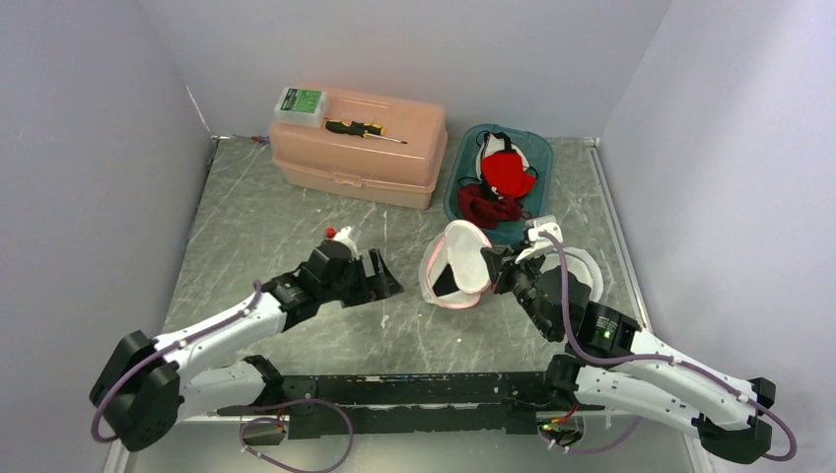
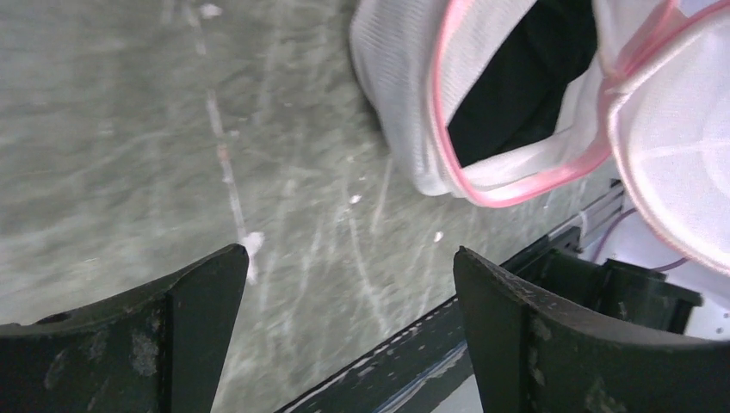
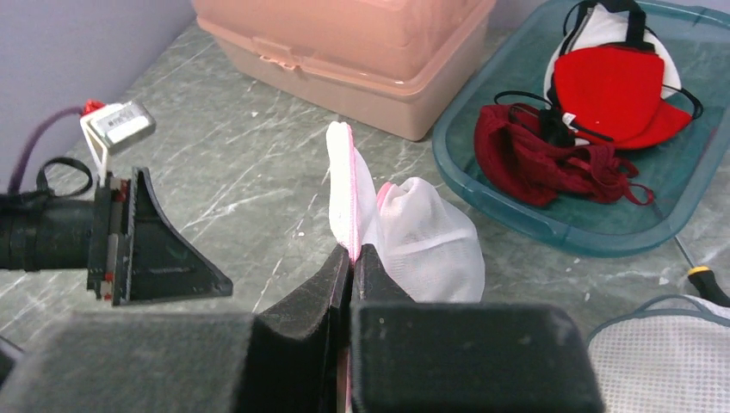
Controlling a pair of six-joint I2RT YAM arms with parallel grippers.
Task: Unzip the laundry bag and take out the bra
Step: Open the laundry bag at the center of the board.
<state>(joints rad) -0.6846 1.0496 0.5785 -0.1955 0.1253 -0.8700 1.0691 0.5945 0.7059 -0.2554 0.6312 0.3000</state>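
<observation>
- Right gripper (image 3: 351, 254): jaws pressed together on the pink-piped rim of the bag (image 1: 455, 261), holding it upright with the mouth turned left. Whether the bag's lower edge rests on the table (image 1: 266, 227) cannot be told.
- Left gripper (image 2: 349, 284): spread wide, nothing in it. It hovers just left of the bag's mouth, not touching it.
- Bag: white mesh, and the gaping mouth suggests the zip is already undone. Judged light and limp, hanging from a single pinch. A hard tug would likely swing it or pull it free.
- Bra (image 2: 516, 86): a dark shape inside the bag, seen through the mouth and taken to be the bra. Cups and straps cannot be made out. Judged soft, light and squashable, and its straps may snag on the mesh or zip. Best hold is probably the nearest dark fold at the mouth, drawn out leftward against the right gripper's pinch.
- Tray (image 3: 534, 225): teal, just behind the bag. It holds a red garment (image 3: 615, 90), a dark-red garment (image 3: 534, 151) and a white garment (image 3: 603, 26) with black trim, partly under the red one.
- Toolbox (image 1: 360, 148): pink, lid down, at the rear left. A screwdriver (image 1: 360, 129) and a small green-labelled box (image 1: 301, 103) lie on the lid.
- Second mesh bag (image 3: 663, 353): by the right arm, contents not visible.
</observation>
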